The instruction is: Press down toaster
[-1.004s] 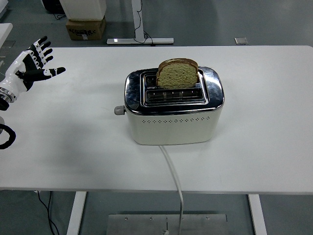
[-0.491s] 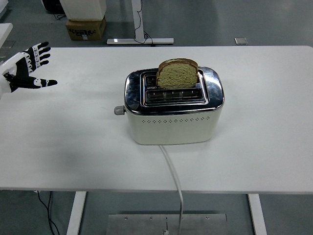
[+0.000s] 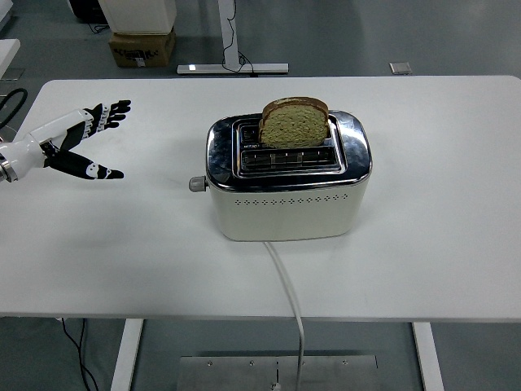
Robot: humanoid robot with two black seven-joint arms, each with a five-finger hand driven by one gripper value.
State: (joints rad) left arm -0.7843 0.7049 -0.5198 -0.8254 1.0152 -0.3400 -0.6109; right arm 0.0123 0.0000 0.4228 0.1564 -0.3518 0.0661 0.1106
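A cream toaster (image 3: 286,202) with a chrome top stands mid-table. A slice of brown bread (image 3: 295,122) sticks up out of its rear slot. The grey lever knob (image 3: 198,184) juts from the toaster's left end, in its raised position. My left hand (image 3: 88,142) hovers over the table's left side, fingers spread and holding nothing, well left of the lever. The right arm does not show.
The toaster's white cord (image 3: 289,301) runs off the table's near edge. Beyond the white table (image 3: 440,244) stand a cardboard box (image 3: 142,45) and a desk foot (image 3: 232,68) on the floor.
My left hand has moved right and slightly down toward the toaster, turning flatter with fingers pointing right. The toaster, lever and bread stay unmoved.
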